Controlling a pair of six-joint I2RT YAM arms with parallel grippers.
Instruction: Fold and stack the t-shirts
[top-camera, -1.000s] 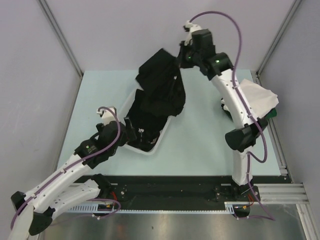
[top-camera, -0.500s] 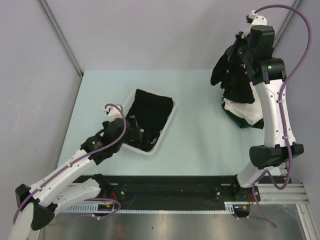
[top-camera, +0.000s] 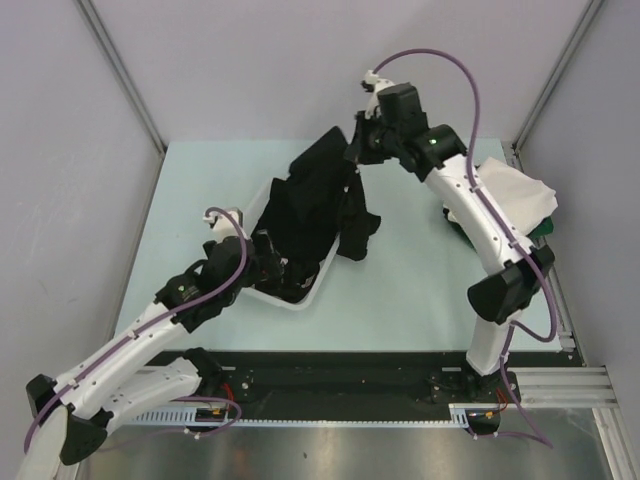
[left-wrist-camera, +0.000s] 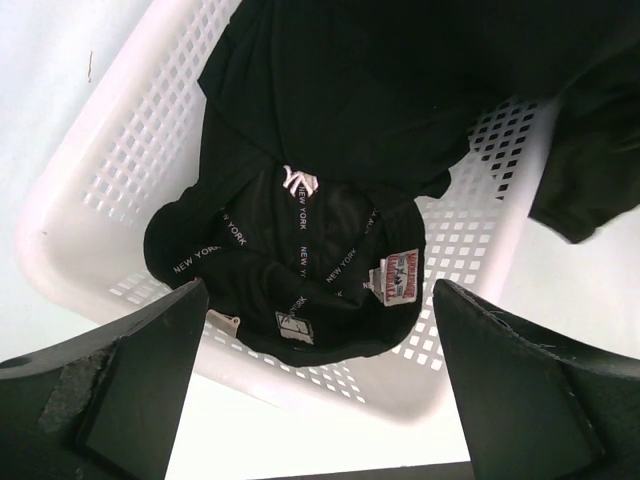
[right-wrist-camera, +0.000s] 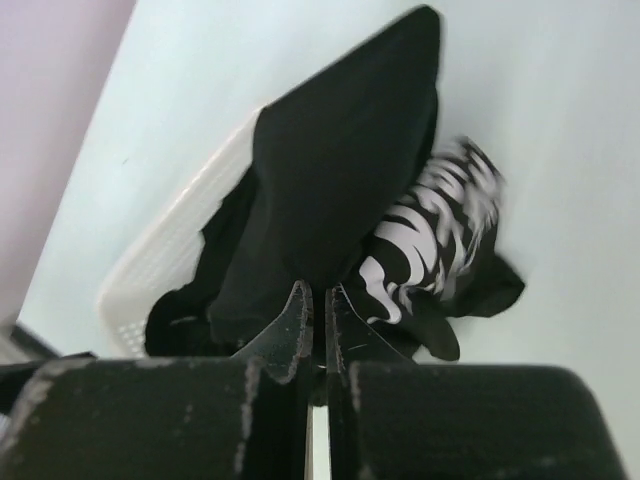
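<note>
At 6 o'clock the right gripper (right-wrist-camera: 318, 300) has its jaws pressed together on a black t-shirt (right-wrist-camera: 340, 170), which stretches away toward 12 o'clock. Blurred white block lettering (right-wrist-camera: 430, 225) shows on it at 3 o'clock. A white slotted basket (right-wrist-camera: 175, 245) sits at 9 o'clock on the pale table (right-wrist-camera: 560, 150).

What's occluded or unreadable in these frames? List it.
- Top view: black t-shirt hanging from the right claw covers the basket's far half.
- Right wrist view: that shirt's white print is blurred, unreadable.
- Top view: right arm crosses the white t-shirt pile; count unclear.
- Left wrist view: sewn label in the basket too small to read.
</note>
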